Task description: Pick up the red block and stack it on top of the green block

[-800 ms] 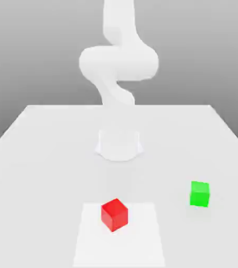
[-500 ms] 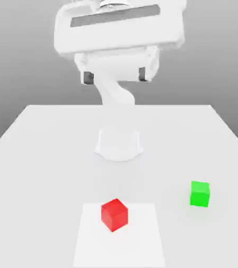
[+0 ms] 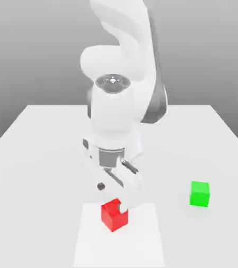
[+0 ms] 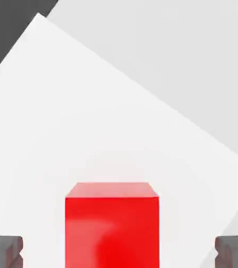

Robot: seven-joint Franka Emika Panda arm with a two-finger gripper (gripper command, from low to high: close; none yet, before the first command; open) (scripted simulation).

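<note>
The red block (image 3: 111, 218) sits on a lighter white square patch (image 3: 142, 242) near the table's front. My gripper (image 3: 112, 198) has come down right over it, open, with one finger on each side of the cube. In the hand view the red block (image 4: 111, 225) lies between the two dark fingertips (image 4: 4, 250), and a clear gap shows on both sides, so nothing is gripped. The green block (image 3: 199, 193) rests on the table at the exterior view's right, well apart from the red one and from the arm.
The white table (image 3: 37, 157) stretches wide around both cubes, with its edges at the exterior view's left and right. My arm's bulky links (image 3: 118, 115) rise over the table's middle, behind the red block.
The arm has swung down from high above the table to the red block, with the open fingers now astride it. Neither block has moved.
</note>
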